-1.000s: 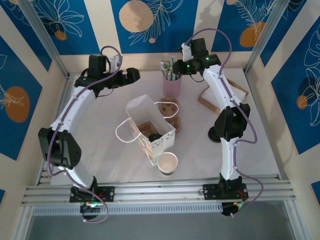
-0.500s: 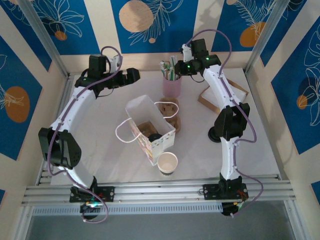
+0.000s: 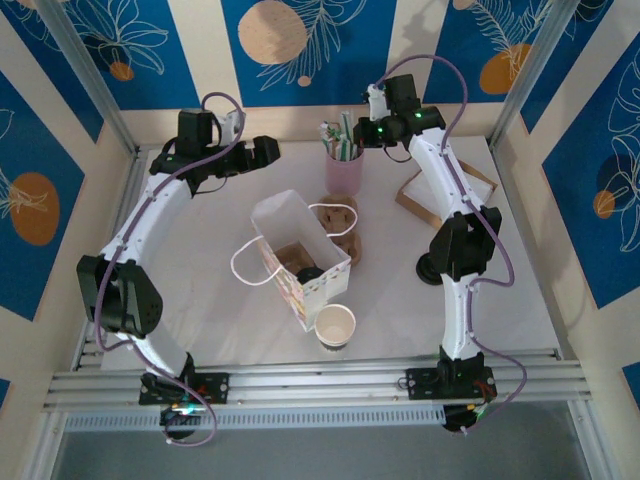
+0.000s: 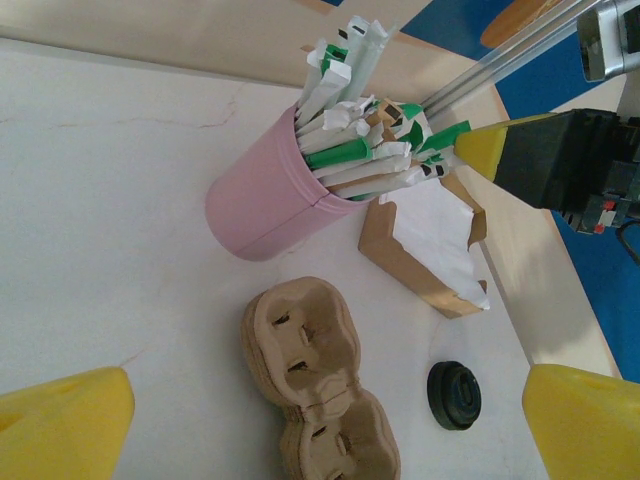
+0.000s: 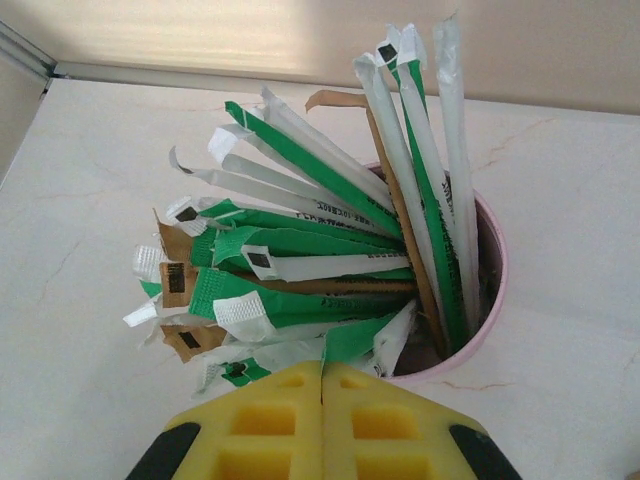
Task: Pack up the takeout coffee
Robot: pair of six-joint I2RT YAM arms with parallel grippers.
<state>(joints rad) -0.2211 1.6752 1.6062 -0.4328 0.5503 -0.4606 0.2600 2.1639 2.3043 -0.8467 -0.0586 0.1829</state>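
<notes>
The takeout coffee (image 3: 310, 272), a cup with a black lid, stands in a carrier inside the open white paper bag (image 3: 268, 215) at mid-table. My left gripper (image 3: 268, 150) hangs open at the back left, apart from the bag. In its wrist view the left gripper (image 4: 325, 405) has wide-spread yellow fingers (image 4: 62, 422) over a stack of cardboard carriers (image 4: 305, 350). My right gripper (image 3: 350, 134) is at the rim of the pink cup of straws (image 3: 343, 172). Seen from its wrist, the right gripper (image 5: 322, 365) is shut, a green-wrapped straw (image 5: 352, 335) running into the seam between its fingers.
A lidless white paper cup (image 3: 335, 325) stands near the front, by the bag's corner. The spare carriers (image 3: 338, 222) lie right of the bag. A brown napkin box (image 4: 430, 250) and a loose black lid (image 4: 455, 395) lie further right. Blue patterned walls enclose the table.
The right gripper has closed at the straws in the pink cup and shifted slightly. The left arm, bag and cups have not moved.
</notes>
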